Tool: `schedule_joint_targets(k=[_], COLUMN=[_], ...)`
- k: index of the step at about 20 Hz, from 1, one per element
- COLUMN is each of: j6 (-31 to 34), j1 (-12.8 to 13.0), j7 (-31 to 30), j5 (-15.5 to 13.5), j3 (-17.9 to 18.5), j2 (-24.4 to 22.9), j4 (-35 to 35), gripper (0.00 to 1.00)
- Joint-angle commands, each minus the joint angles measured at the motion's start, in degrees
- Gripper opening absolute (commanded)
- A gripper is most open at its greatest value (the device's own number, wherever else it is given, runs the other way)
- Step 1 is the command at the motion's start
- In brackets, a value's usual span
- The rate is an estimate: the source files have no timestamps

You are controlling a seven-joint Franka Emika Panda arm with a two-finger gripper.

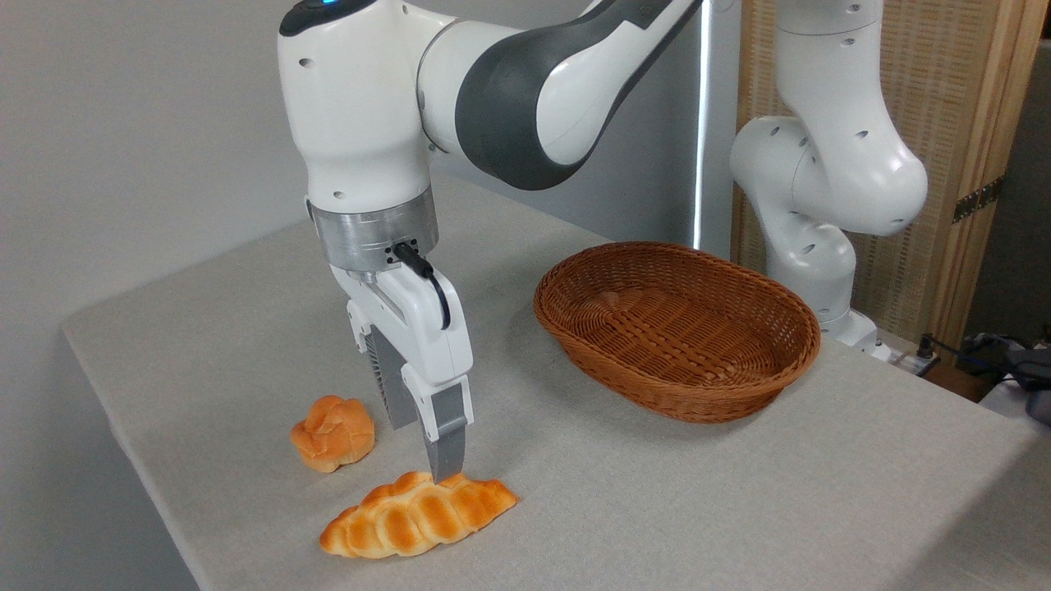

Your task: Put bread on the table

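Bread (419, 515) lies flat on the counter (657, 484), directly beneath the tool (427, 460), whose fingers appear apart at its back edge. Lift straight up, clear of the roll (332, 432) beside it.

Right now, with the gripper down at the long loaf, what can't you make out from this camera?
- Gripper: the near finger hides a bit of the bread's back edge.
- Basket: the near wall hides part of the floor.
- Table: near edge is cut off by the frame.
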State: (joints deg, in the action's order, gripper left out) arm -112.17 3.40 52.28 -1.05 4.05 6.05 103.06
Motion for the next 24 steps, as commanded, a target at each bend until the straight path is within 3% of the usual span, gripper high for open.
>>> schedule_joint_targets(k=[1, 4, 11, 13, 16, 19, 21, 24], j6=[0.28, 1.5, 11.25, 17.64, 24.0, 24.98, 24.89, 24.89], j1=[0.2, 0.2, -0.06, -0.06, -0.15, -0.41, -2.69, -2.88], j7=[-3.14, -6.91, -14.64, -17.2, -17.12, -16.95, -16.42, -14.93], j5=[-0.89, -0.97, -0.71, -0.89, -0.97, -0.45, -0.27, -0.01], j3=[0.17, -0.27, -4.22, -5.1, -5.81, -7.47, -9.4, -9.33], j2=[-0.43, -2.27, -8.43, -8.17, -7.81, -7.81, -7.81, -7.81], j4=[-0.75, -0.93, -1.36, -8.36, -12.17, -12.53, -12.53, -12.44], gripper=[1.0, 1.0, 1.0, 1.0, 1.0, 1.0, 1.0, 1.0])
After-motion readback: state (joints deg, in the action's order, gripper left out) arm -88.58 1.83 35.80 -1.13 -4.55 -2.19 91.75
